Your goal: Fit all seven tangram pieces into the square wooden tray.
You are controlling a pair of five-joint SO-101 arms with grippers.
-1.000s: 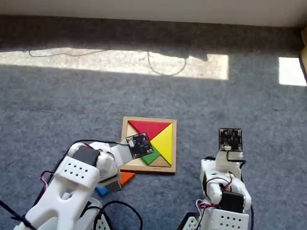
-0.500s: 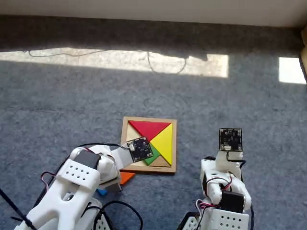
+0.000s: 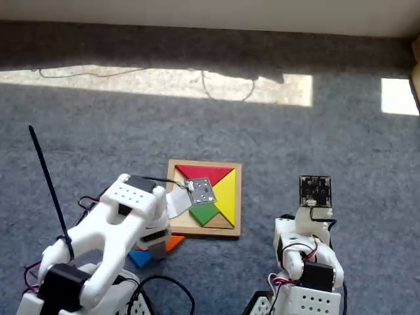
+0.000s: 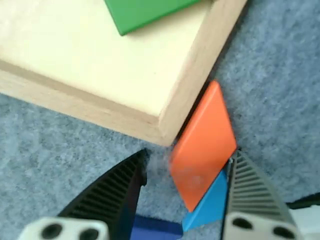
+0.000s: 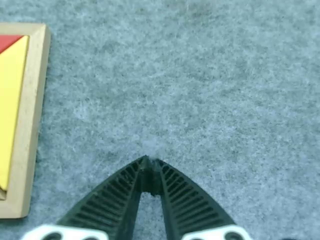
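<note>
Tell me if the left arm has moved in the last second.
Yes. The wrist of the left arm has lowered a little, bringing the fingers down to the carpet by the orange piece.

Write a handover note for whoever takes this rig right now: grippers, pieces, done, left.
Left gripper: open, fingers either side of the orange piece on the carpet at the tray's corner; nothing gripped.
Right gripper: shut, empty, over carpet right of the tray.
Done: red piece, yellow piece and green piece sit in the tray.
Left: orange piece and a blue piece beside it lie outside. The left wrist hides part of the tray, so check the count.
</note>
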